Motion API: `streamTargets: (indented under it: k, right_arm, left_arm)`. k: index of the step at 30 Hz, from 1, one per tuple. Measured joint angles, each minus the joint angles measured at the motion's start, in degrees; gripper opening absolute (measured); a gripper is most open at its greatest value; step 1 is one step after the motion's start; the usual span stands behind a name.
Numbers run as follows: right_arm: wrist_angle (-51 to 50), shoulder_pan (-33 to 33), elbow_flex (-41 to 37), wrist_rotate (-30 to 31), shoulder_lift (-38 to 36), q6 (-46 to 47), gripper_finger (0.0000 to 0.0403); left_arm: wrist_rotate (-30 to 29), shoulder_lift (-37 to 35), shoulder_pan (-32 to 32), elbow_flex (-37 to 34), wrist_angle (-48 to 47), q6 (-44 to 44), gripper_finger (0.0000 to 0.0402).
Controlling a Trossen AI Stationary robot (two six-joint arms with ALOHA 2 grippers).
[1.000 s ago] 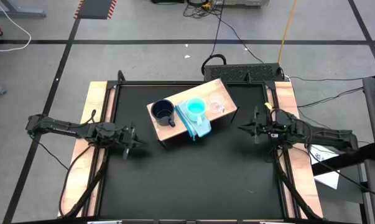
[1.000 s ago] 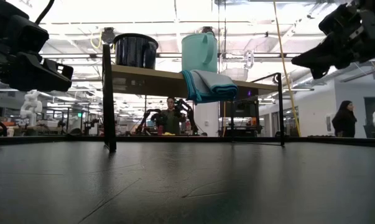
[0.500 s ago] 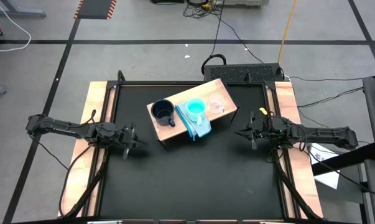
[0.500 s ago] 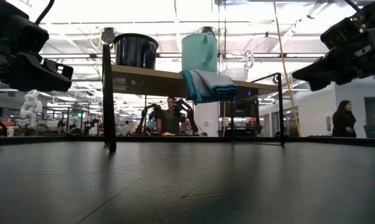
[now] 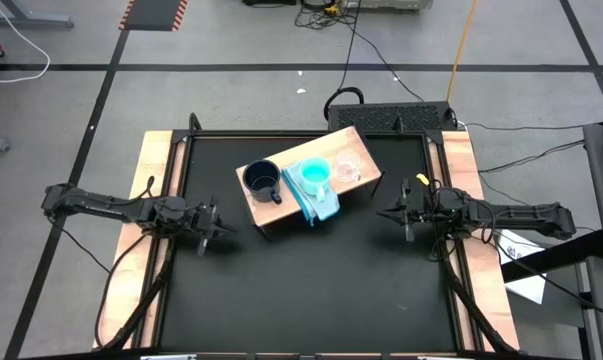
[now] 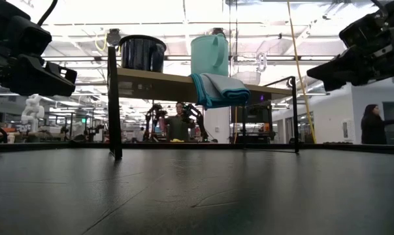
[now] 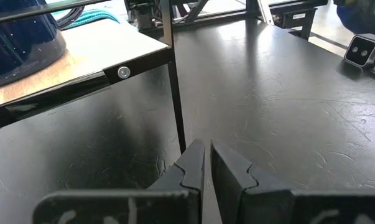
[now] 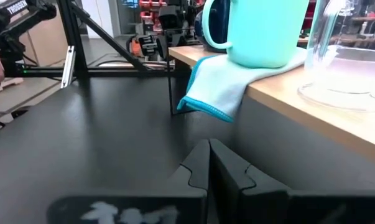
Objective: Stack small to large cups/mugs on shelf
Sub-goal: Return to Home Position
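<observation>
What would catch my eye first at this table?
Three cups in a row on a raised wooden shelf on the black table: a dark blue mug, a turquoise cup on a pale blue cloth, a clear glass mug. Either side, the left gripper and right gripper hang empty, both shut.

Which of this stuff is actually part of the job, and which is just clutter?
Job: dark blue mug, turquoise cup, clear glass mug, all on the shelf; left gripper and right gripper at its sides, jaws shut.
Lying about: pale blue cloth under the turquoise cup; cables beyond the table; paper sheet beside it; person in the room behind.
</observation>
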Motion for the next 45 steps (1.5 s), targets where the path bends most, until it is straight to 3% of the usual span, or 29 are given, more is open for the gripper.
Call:
streamTargets:
  k: [23, 33, 45]
  right_arm:
    - [0.28, 0.96, -0.15, -0.36, 0.0, -0.06, 0.0]
    - [-0.35, 0.96, -0.15, -0.34, 0.02, 2.76, 0.0]
    - [-1.01, 0.96, -0.17, -0.34, 0.02, 2.02, 0.0]
  left_arm:
    - [1.39, 0.0, -1.73, 0.0, 0.17, 0.24, 0.0003]
    - [2.73, 0.0, -1.73, 0.0, 0.29, -5.35, 0.003]
    - [3.67, 0.01, -1.73, 0.0, 0.92, -1.1, 0.0037]
